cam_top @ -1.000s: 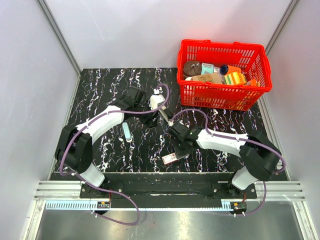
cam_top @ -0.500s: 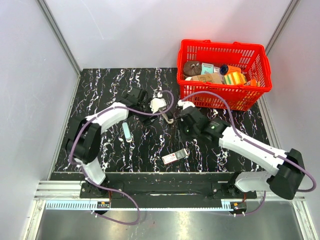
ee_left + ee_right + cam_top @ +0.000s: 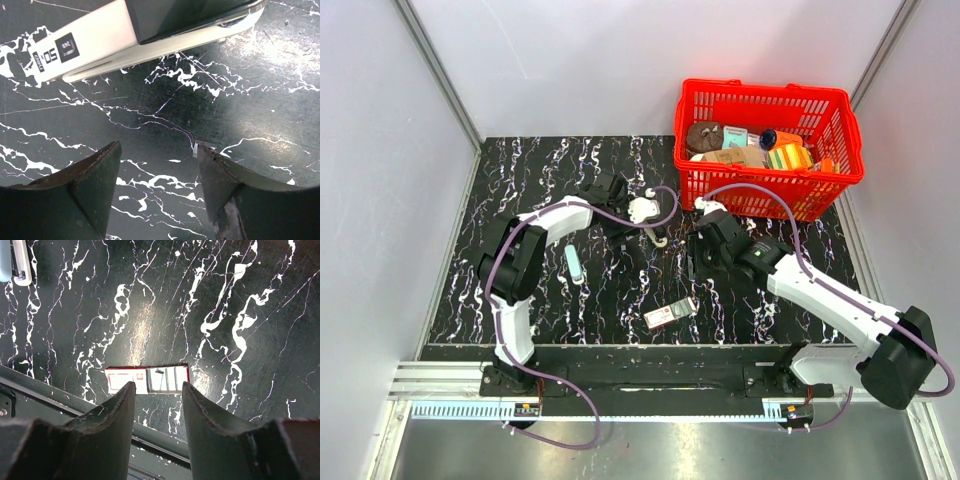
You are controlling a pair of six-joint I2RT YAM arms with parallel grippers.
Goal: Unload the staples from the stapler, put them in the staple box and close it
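Your left gripper (image 3: 159, 150) stands wide and empty over the black marble-patterned table (image 3: 520, 170). The slim cream-white stapler with its dark top (image 3: 115, 37) lies flat just beyond the fingertips, mid-table toward the far edge, with no finger touching it. A tiny pale metal bit (image 3: 196, 147) sits beside one finger (too small to identify). Your right gripper (image 3: 158, 385) is partly open, holding nothing, above the flat pink-and-white labelled box (image 3: 150, 379) by the near edge. The pale blue-white tube (image 3: 573, 265) lies left of centre. The red plastic basket (image 3: 770, 200), packed with goods, fills the far right corner.
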